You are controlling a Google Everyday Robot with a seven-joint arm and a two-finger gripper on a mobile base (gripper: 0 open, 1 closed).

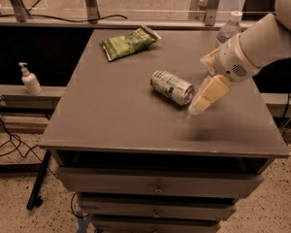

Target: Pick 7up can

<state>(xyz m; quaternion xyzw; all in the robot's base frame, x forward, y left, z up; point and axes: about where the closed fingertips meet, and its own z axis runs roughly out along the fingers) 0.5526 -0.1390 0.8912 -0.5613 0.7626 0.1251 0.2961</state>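
Observation:
The 7up can (172, 87) lies on its side near the middle of the grey cabinet top (116, 115), green and white label up, one silver end facing the front right. My gripper (205, 98) reaches in from the right on a white arm (262, 40). Its cream tip hangs just right of the can's near end, slightly above the top, apart from the can.
A flat green snack bag (129, 42) lies at the back left of the top. A clear plastic water bottle (227, 30) stands at the back right, partly behind my arm. A soap dispenser (29, 79) stands on a ledge to the left. Cables lie on the floor at left.

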